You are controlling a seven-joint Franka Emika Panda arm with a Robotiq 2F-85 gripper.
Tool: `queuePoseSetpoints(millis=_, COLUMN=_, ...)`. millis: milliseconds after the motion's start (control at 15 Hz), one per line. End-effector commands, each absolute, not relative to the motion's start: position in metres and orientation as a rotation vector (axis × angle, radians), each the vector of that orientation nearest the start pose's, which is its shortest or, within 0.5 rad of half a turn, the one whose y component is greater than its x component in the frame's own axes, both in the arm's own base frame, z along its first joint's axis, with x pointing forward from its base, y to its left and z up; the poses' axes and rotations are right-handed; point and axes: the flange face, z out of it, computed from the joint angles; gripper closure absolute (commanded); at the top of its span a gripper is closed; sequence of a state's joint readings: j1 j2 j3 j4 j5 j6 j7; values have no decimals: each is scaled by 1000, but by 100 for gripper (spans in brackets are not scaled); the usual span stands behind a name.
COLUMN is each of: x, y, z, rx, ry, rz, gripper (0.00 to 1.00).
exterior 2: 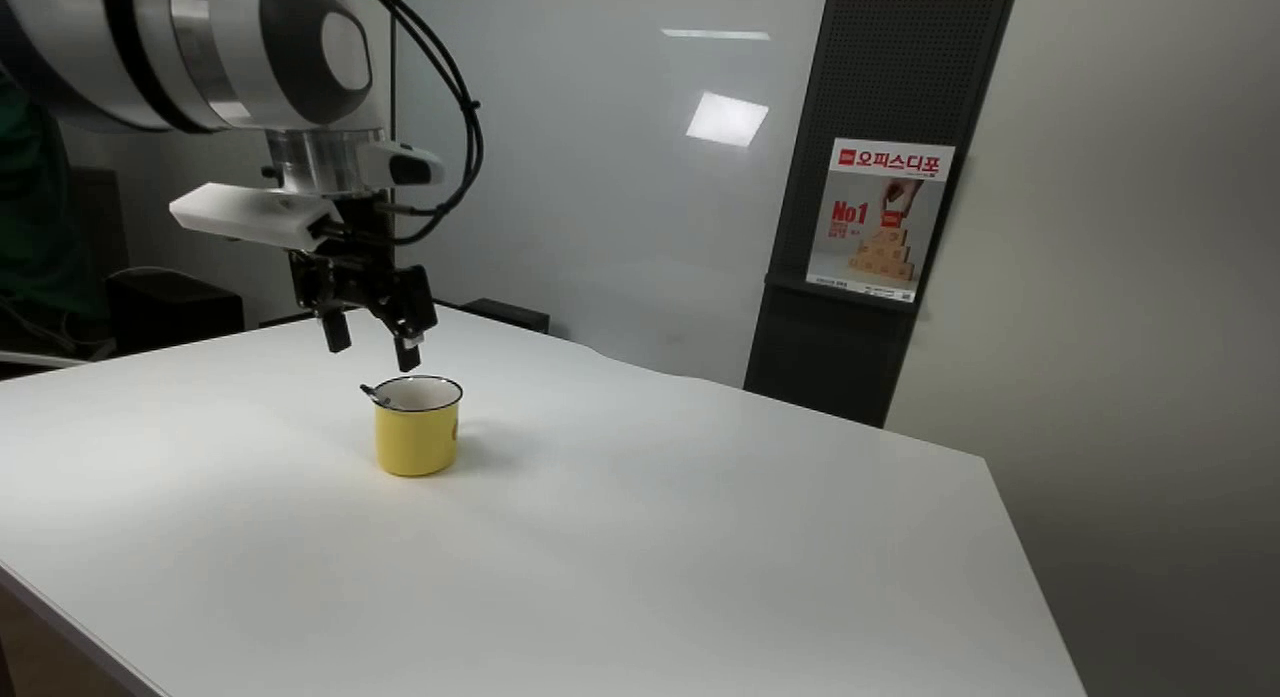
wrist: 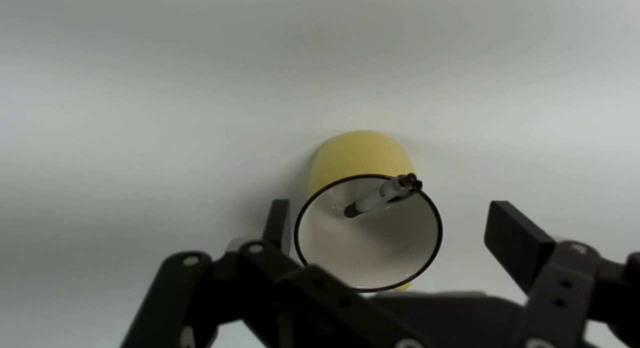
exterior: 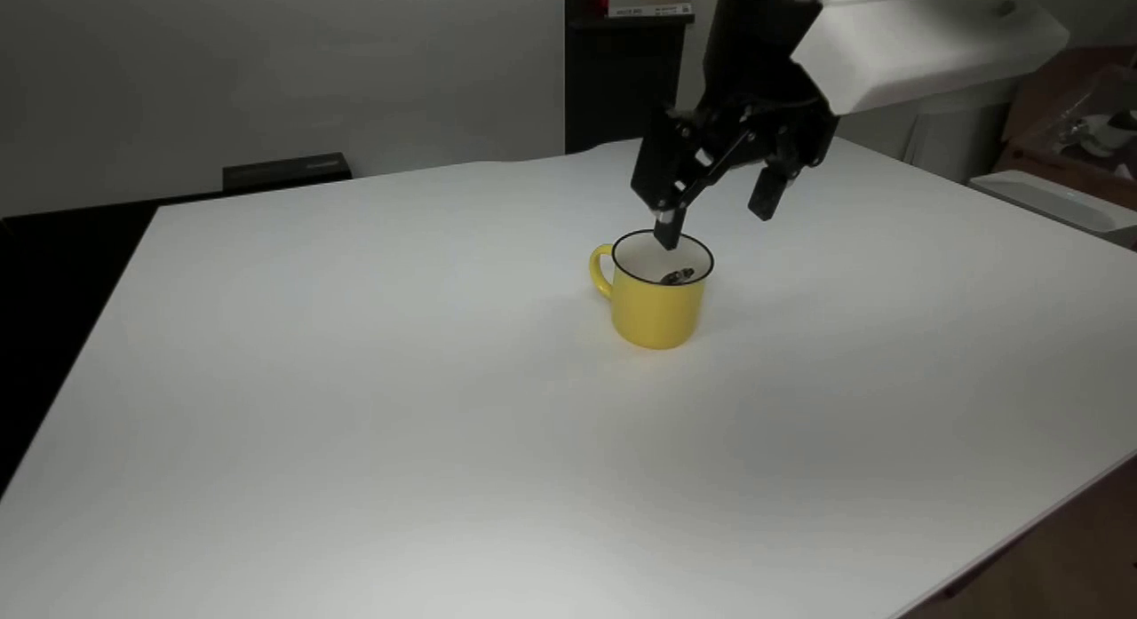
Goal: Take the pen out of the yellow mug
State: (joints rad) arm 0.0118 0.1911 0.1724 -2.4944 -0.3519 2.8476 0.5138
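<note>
The yellow mug stands upright on the white table, with a dark rim, white inside and a loop handle. It also shows in an exterior view and in the wrist view. The pen leans inside the mug, its dark top end resting at the rim; it also shows in both exterior views. My gripper is open and empty above the mug, fingers wide apart. It shows in both exterior views, tilted. In the wrist view the fingers lie on either side of the mug's opening.
The white table spreads around the mug. A dark box lies by the wall behind the table. A white tray is beyond the table's edge. A dark panel with a poster stands behind the table.
</note>
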Motion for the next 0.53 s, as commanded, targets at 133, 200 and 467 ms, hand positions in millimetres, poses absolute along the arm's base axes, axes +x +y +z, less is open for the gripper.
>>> queuePoseSetpoints(millis=133, x=495, y=115, z=198, rx=-3152, ry=45, rz=-274, gripper=0)
queuePoseSetpoints(millis=200, x=497, y=117, z=195, rx=-3146, ry=44, rz=-272, gripper=25)
queuePoseSetpoints(millis=467, x=500, y=122, z=187, rx=-3127, ry=38, rz=-252, gripper=47)
